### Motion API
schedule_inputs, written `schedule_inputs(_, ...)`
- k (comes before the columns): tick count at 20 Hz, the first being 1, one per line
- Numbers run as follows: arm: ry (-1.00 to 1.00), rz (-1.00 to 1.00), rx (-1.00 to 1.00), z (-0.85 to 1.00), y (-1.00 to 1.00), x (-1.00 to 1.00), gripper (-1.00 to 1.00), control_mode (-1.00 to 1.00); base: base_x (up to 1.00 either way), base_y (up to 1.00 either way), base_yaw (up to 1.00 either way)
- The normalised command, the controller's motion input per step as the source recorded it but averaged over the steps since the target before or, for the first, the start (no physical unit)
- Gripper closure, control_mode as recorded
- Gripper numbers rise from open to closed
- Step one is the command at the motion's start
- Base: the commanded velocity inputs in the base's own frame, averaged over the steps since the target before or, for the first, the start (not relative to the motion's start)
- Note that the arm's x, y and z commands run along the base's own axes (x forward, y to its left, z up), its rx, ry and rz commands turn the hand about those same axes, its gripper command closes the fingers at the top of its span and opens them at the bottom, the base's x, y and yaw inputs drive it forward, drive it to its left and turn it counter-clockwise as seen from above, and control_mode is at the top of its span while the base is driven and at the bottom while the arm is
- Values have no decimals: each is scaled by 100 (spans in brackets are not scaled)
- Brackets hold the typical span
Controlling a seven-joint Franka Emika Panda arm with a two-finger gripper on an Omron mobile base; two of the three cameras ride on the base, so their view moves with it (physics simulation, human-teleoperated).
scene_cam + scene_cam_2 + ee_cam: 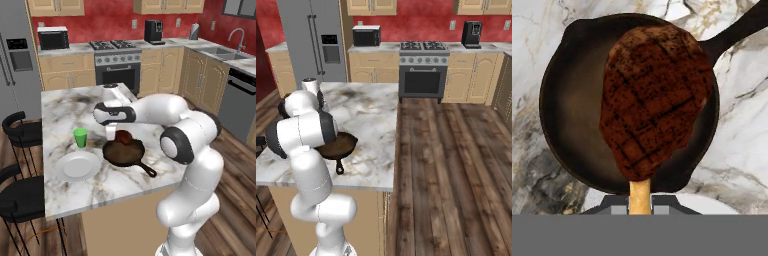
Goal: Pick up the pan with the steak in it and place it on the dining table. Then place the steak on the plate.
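The black pan [123, 152] rests on the marble dining table [70, 107], its handle pointing to the front right. My gripper [115, 136] hangs just above the pan's far rim, shut on the steak [125, 136], which is lifted clear of the pan. In the hand view the steak [654, 100] hangs in front of the pan [572, 115], and its yellow end sits between my gripper [640, 207] tips. The white plate [77, 166] lies to the left of the pan. In the right base view my arm covers the left part of the pan [341, 145].
A small green cup [80, 137] stands behind the plate, left of the pan. Two dark stools [22, 135] sit along the table's left side. The table's front edge is close in front of the pan handle [146, 170]. Bare marble stretches behind the pan.
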Motion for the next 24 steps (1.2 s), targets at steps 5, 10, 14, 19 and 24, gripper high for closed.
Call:
schedule_inputs(5,0,10,3,26,40,-56,100,-100,0,0,0)
schedule_inputs(10,0,14,5,3,39,-53,100,-100,0,0,0)
schedule_inputs(14,0,9,7,0,52,-18,100,-100,0,0,0)
schedule_inputs(19,-1,6,9,0,52,-2,100,-100,0,0,0)
schedule_inputs(24,-5,0,4,0,58,0,100,-100,0,0,0)
